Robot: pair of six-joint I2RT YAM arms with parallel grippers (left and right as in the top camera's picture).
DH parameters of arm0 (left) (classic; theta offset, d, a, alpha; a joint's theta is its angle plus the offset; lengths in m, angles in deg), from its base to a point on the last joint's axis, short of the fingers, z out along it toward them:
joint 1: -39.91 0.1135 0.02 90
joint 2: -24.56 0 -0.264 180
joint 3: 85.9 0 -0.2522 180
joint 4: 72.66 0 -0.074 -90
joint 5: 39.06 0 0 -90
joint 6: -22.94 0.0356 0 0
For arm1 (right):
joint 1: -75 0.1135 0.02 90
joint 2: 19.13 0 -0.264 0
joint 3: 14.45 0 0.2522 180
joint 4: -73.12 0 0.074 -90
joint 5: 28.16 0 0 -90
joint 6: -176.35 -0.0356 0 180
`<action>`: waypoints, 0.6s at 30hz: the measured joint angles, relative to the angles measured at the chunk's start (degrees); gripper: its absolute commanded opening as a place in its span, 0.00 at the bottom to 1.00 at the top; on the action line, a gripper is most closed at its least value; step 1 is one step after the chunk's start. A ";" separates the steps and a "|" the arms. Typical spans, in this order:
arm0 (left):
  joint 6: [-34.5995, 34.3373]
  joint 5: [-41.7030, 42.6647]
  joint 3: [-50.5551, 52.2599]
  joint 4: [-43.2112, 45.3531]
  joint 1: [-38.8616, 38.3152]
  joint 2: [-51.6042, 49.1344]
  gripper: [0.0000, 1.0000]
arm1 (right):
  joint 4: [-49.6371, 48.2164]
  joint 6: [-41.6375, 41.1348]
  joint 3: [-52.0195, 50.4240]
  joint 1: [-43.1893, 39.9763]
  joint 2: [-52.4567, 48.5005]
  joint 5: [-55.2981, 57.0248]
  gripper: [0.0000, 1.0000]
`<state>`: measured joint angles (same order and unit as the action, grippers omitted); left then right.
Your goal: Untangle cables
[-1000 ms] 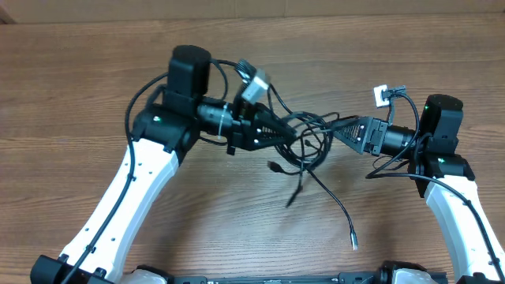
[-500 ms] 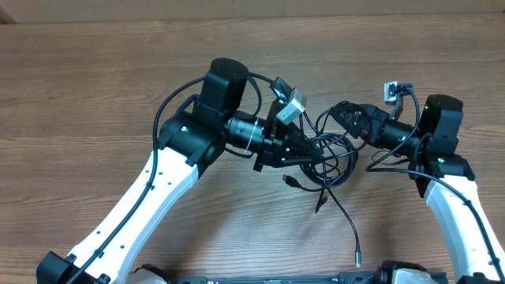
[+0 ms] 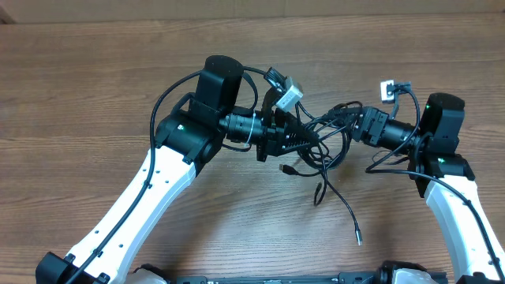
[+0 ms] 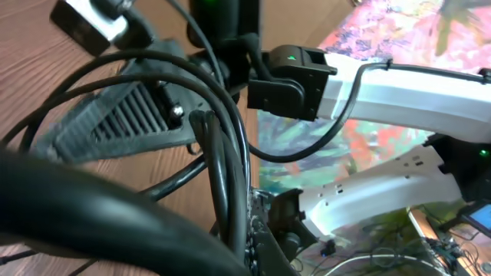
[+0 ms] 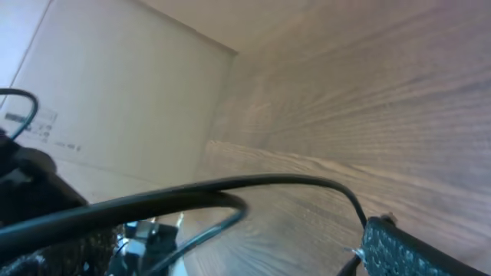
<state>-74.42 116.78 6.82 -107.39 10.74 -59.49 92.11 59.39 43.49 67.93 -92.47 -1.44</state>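
Cables [image 3: 325,151] are bunched in a knot above the counter [image 3: 95,95], pinched by the left fingers [image 3: 293,139]; right fingers [image 3: 357,126] are spread wide. Untangling is judged barely started.

My overhead camera looks straight down on the table [image 3: 71,87] from well above, taking in both my arms and the cables [image 3: 330,154] between them. My left wrist camera sits right behind my left gripper [image 3: 314,140], so near that the cables blur across it, and faces my right arm [image 4: 406,77]. My right wrist camera lies tilted, looking low along the tabletop toward a cardboard wall [image 5: 115,92]. All three share the cables.
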 measured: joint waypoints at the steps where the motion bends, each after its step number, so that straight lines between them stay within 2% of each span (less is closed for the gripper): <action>1: -0.22 -0.15 0.00 0.07 -0.07 0.00 0.04 | -1.18 -0.09 0.00 0.00 0.00 0.13 1.00; 11: -6.47 4.46 0.00 7.28 -3.23 0.00 0.04 | -1.70 -0.52 0.00 0.00 -0.02 9.97 1.00; 18: -11.41 8.07 0.00 7.78 -3.87 0.00 0.04 | -1.70 -0.94 0.00 0.00 -0.02 19.21 1.00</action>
<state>-85.83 124.85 6.82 -99.61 6.87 -59.49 90.41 58.45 43.49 67.93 -92.50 17.77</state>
